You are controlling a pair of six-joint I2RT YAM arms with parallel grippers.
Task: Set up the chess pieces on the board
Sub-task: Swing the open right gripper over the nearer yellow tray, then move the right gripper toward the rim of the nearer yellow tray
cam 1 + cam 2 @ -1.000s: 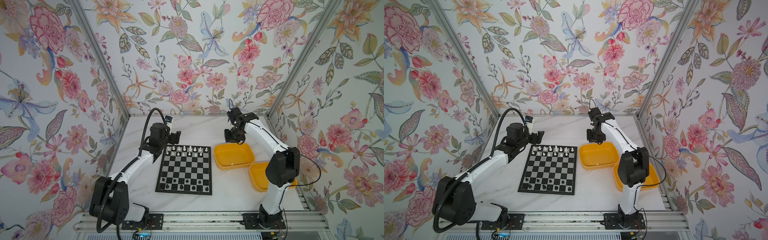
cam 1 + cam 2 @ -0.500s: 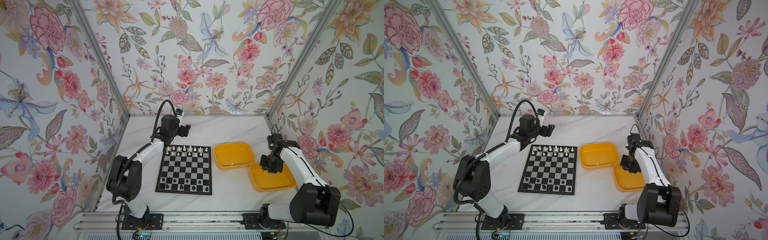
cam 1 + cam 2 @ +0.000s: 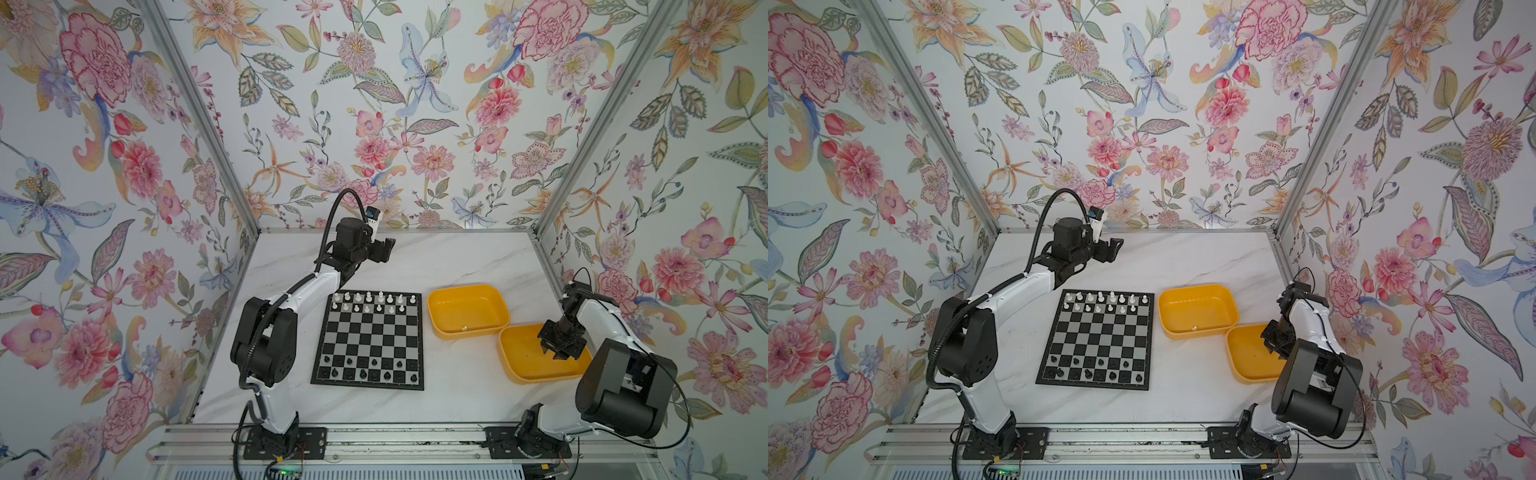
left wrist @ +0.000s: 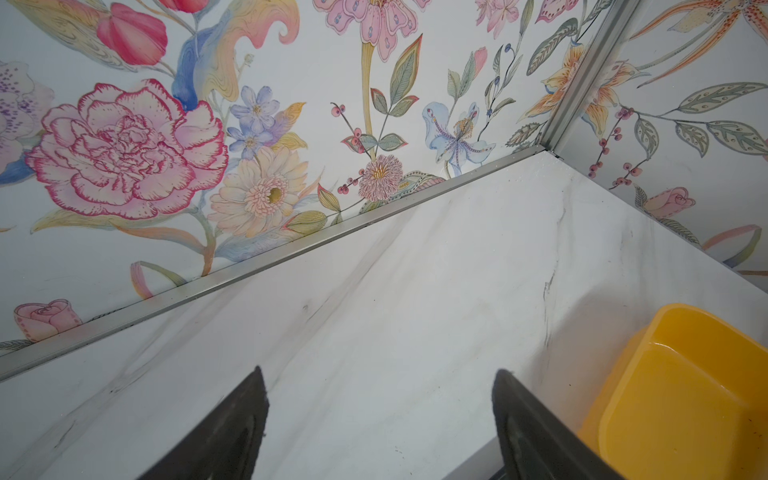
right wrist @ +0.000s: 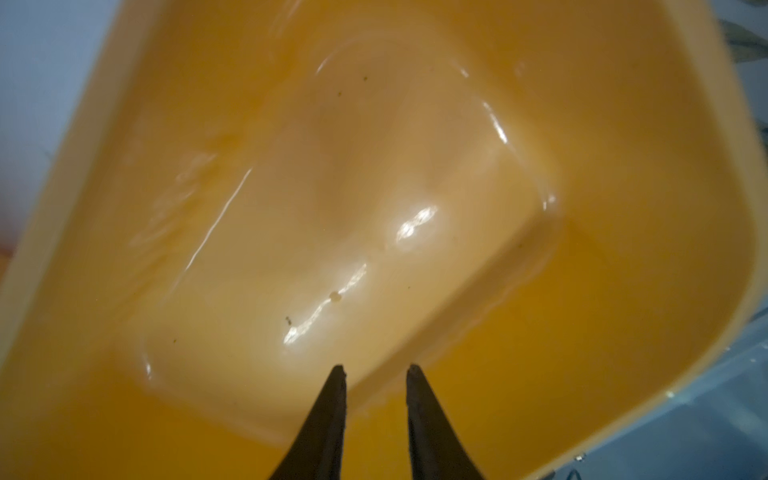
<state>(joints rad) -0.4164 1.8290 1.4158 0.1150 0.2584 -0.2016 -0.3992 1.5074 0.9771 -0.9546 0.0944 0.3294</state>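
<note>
Fetch step: the board [image 3: 370,337] has white chess pieces [image 3: 380,297] on its far two rows and black ones [image 3: 387,376] on the near two, gaps in the pawn rows. Your right gripper [image 5: 376,368] hangs over the near tub [image 3: 521,361], jaws narrowly apart, nothing held; left gripper [image 4: 378,369] is wide open, empty, behind the board. Next, probably shift the near tub with the right gripper.

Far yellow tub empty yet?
Not empty: both top views show one small white piece in the far tub, by its near wall.
</note>
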